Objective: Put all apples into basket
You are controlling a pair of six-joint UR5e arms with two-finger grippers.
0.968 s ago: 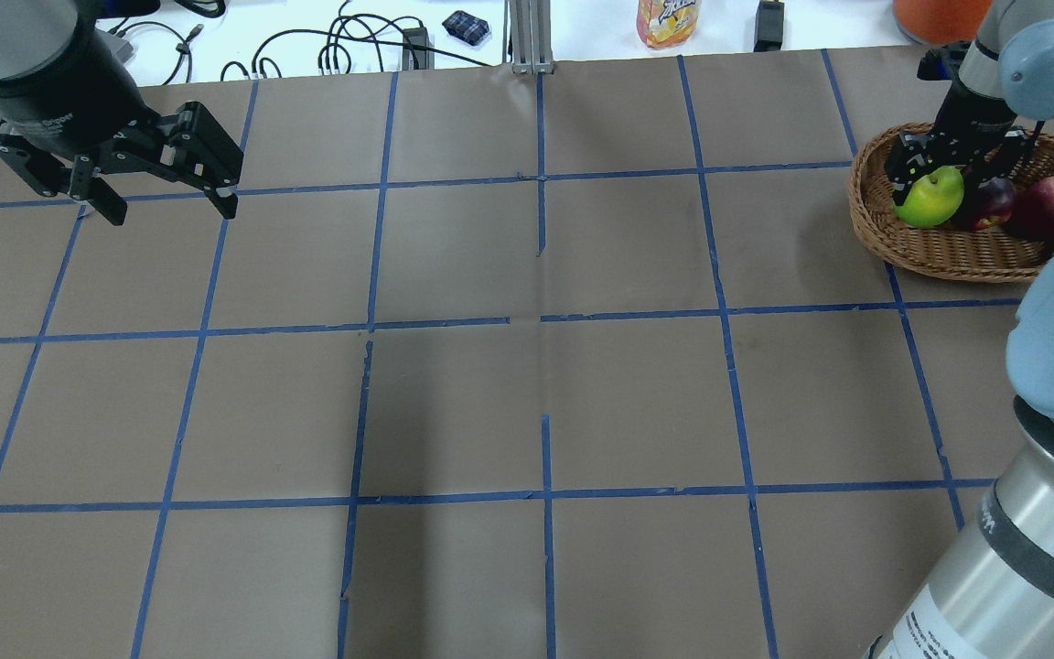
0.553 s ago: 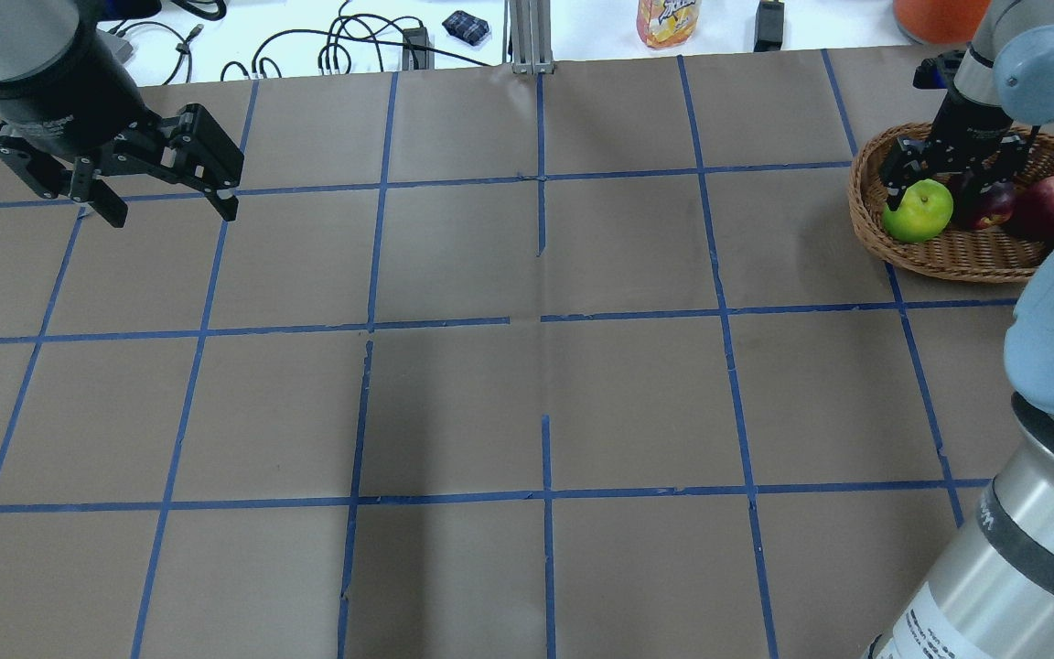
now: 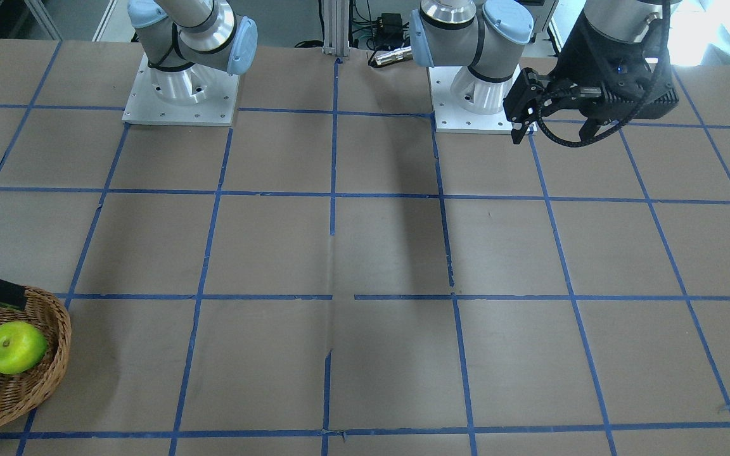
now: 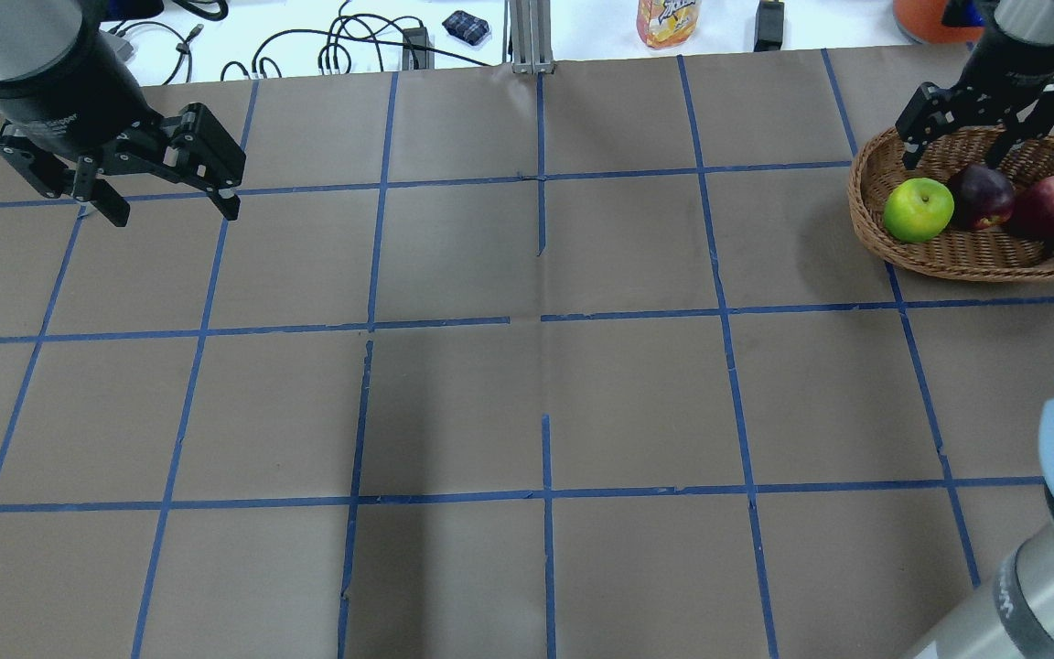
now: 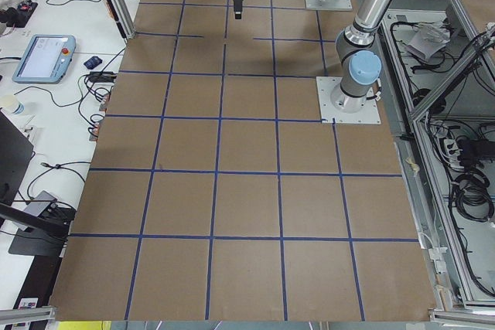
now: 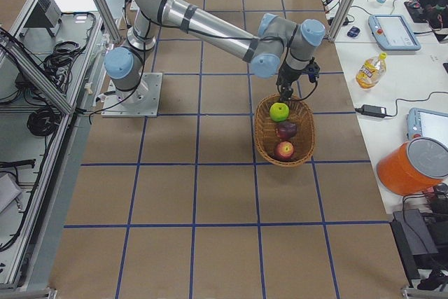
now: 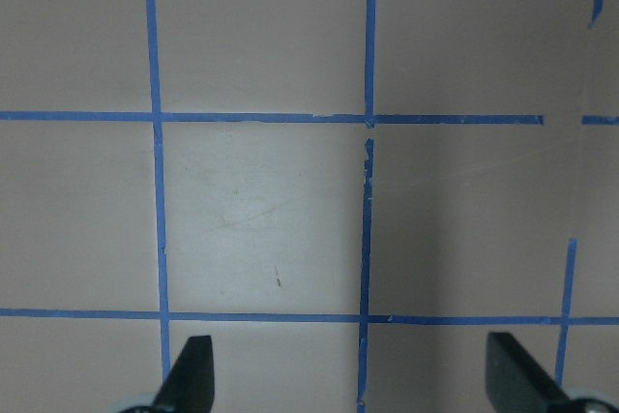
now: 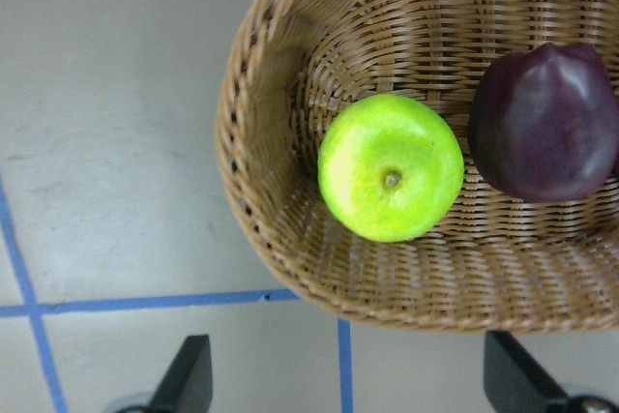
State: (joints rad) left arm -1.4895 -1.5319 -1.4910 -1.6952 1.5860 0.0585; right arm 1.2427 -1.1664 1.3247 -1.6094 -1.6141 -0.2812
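A brown worktop (image 4: 637, 394) ruled into squares by blue tape fills the scene. At its far right corner the right gripper (image 4: 957, 146) hangs spread and empty over the far left rim of the basket (image 4: 948, 261), touching nothing. Directly beneath and just nearer than its fingers (image 8: 189, 374) lies the green apple (image 4: 919, 209). To the right of that sit the dark purple apple (image 4: 980, 195) and then the red apple (image 4: 1053, 206), a row along the basket's long left-to-right axis. All three are inside the basket, so the task looks finished, and any coming move is likely a straight lift clear. The left gripper (image 4: 172, 209), also spread and empty, hovers well apart at the far left, so the right arm is by far the nearer one.
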